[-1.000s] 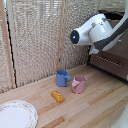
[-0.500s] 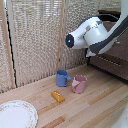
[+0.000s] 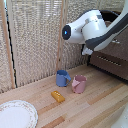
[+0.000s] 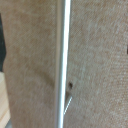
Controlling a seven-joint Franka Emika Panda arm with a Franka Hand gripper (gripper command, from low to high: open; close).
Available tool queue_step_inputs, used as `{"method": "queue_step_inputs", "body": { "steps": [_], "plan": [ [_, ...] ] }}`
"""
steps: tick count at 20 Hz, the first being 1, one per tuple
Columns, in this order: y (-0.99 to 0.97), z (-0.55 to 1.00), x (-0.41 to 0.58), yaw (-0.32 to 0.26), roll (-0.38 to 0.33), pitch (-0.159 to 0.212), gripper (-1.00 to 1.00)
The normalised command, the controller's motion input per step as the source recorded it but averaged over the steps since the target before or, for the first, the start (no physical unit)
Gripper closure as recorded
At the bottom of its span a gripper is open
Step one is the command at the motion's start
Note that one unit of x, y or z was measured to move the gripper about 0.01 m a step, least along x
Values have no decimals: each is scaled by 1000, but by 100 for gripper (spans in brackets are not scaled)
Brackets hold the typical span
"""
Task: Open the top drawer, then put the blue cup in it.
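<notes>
We see the white arm (image 3: 92, 27) reaching across toward the dark brown dresser (image 3: 112, 60) at the exterior view's right. Its end is hidden against the dresser front, so we cannot tell whether the jaws are open or closed. In the wrist view, brown wood grain fills nearly the whole picture, crossed by the long thin silver handle (image 4: 63, 60) of the top drawer (image 4: 95, 60); no fingers show there.

The blue cup (image 3: 62, 78) stands upright on the light wooden table (image 3: 95, 107), near the slatted blind (image 3: 35, 40) behind it. The pink mug (image 3: 79, 83) stands just beside it. A small orange object (image 3: 58, 96) lies in front of the cups, and a white plate (image 3: 15, 115) sits well apart at the exterior view's left.
</notes>
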Motion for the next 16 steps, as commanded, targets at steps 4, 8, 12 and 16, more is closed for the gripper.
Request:
{"method": "queue_step_inputs", "body": {
  "steps": [4, 8, 12, 16],
  "plan": [
    [252, 69, 96, -210, 328, 0, -100],
    [207, 23, 98, -224, 324, -1, -100],
    [196, 35, 83, -233, 314, -4, -100],
    [201, 22, 107, -226, 312, -14, -100]
  ]
}}
